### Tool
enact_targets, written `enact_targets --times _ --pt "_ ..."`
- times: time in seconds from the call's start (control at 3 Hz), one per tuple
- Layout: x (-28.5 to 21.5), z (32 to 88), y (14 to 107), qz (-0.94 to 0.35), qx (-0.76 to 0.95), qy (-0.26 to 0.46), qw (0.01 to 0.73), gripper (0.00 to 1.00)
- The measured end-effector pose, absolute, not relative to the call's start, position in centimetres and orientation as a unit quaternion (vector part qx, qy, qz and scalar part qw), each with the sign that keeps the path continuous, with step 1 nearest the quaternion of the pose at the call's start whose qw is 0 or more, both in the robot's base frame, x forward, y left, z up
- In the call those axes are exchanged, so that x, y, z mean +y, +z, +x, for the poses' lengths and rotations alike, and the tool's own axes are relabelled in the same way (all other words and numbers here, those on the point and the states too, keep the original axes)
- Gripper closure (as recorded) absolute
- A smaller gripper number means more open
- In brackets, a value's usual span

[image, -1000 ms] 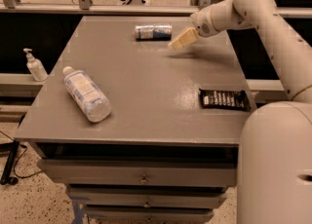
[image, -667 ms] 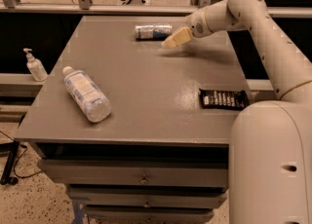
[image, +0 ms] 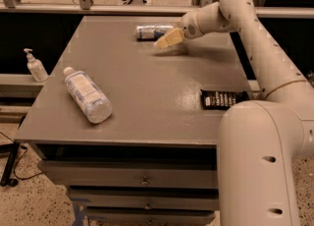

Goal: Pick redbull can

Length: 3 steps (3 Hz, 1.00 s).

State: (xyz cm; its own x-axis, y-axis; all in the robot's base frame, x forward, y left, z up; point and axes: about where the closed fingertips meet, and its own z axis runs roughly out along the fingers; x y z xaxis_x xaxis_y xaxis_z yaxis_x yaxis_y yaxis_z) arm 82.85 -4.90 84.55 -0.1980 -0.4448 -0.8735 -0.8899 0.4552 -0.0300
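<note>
The redbull can (image: 151, 32) lies on its side near the far edge of the grey table (image: 147, 92), silver and blue. My gripper (image: 166, 40) reaches in from the right on the white arm, low over the table, with its cream-coloured tip right beside the can's right end and partly in front of it. The can still rests on the table.
A clear plastic bottle (image: 87, 95) with a white cap lies on its side at the table's left. A flat black snack wrapper (image: 223, 98) lies at the right edge. A pump bottle (image: 35, 66) stands on a ledge left of the table. My white arm's base fills the lower right.
My gripper has moved left and slightly toward the can, closing the distance to its right end. The can, bottle and wrapper have not moved.
</note>
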Motion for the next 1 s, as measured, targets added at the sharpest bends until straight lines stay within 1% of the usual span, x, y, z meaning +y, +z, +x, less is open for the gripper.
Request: enact_targets --times 0.33,0.67,1.0 --pt "-3.59 83.49 85.21 -0.467 0.720 0.255 0.446 0.00" --pt "-3.00 83.77 85.38 -0.472 0.716 0.257 0.446 0.18" --pt "-2.94 83.62 85.32 -0.470 0.719 0.261 0.441 0.41"
